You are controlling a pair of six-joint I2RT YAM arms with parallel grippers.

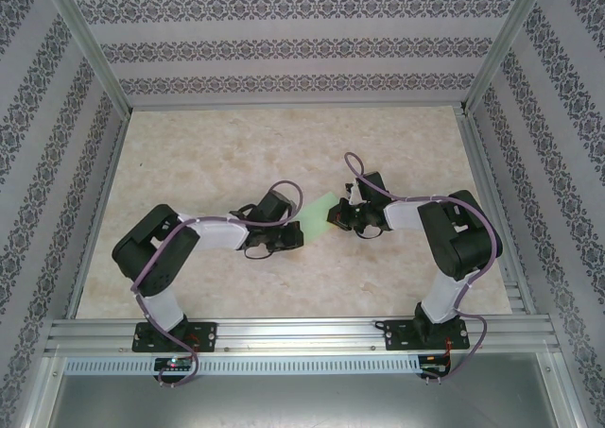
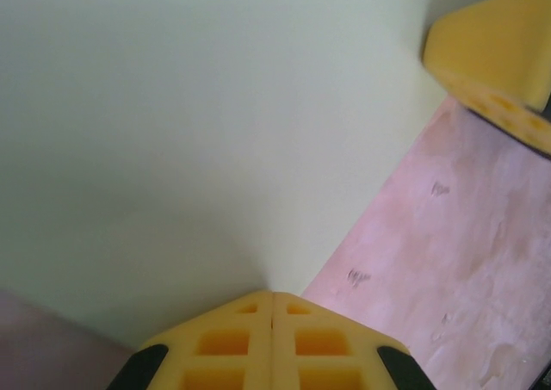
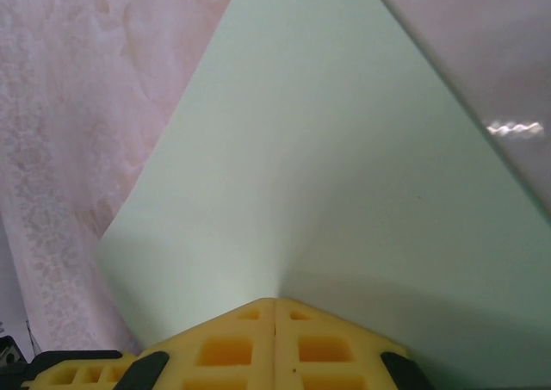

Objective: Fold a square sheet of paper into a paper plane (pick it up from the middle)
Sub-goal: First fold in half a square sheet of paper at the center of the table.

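One pale green sheet of paper [image 1: 317,214] is seen held near the middle of the marbled table [image 1: 217,145], pressed down by the shut tips of two grippers. The left gripper [image 1: 299,228] is shut with its tips on top of the sheet; in the left wrist view its two yellow fingertips [image 2: 273,302] are pressed together with the paper [image 2: 172,140] spreading away from them. The right gripper [image 1: 337,214] is likewise pressing down on the sheet, its tips [image 3: 275,306] shut tight where the sheet [image 3: 327,183] fans out to a point. A yellow finger of the right gripper [image 2: 495,58] is seen at the paper's far corner. The sheet is flanked by two arms, one on each side.
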